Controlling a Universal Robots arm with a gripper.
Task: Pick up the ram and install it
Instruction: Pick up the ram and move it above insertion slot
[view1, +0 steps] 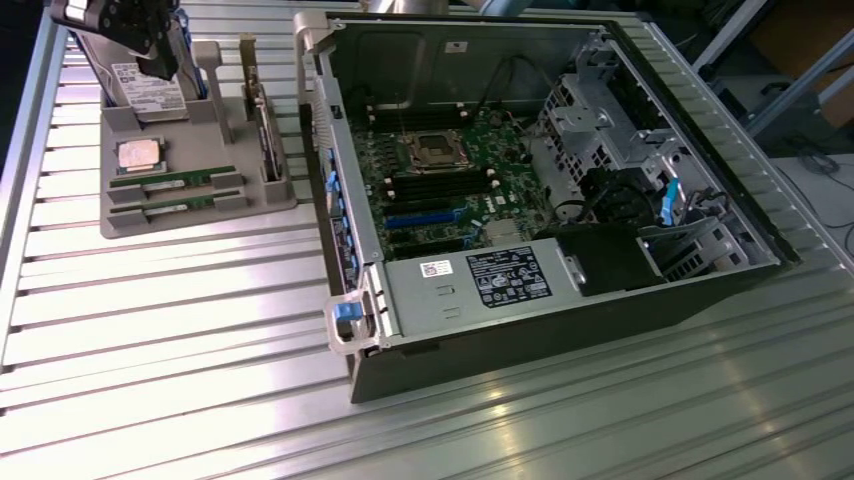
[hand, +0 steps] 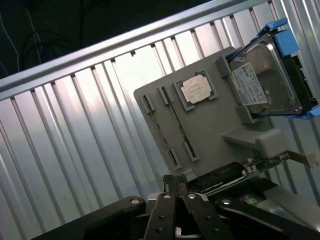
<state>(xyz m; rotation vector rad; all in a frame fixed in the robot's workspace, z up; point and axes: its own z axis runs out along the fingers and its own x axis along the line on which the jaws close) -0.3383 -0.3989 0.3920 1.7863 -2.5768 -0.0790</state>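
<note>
Our exterior view looks steeply down from high and well back over the table (view1: 200, 330), taking in the computer case (view1: 534, 345) and, at the exterior view's left, the grey tray (view1: 200, 218). Our wrist view looks past the end effector (hand: 176, 180), near that same tray; both views share its processor (hand: 198, 90) and hard drive (hand: 265, 80).

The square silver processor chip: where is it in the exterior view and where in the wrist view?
Exterior view: the square silver processor chip lies in the grey plastic holder, toward the exterior view's left.
Wrist view: the chip lies in its recess in the same holder.
Shared landmark: the silver hard drive with a white label, next to the chip.
</note>
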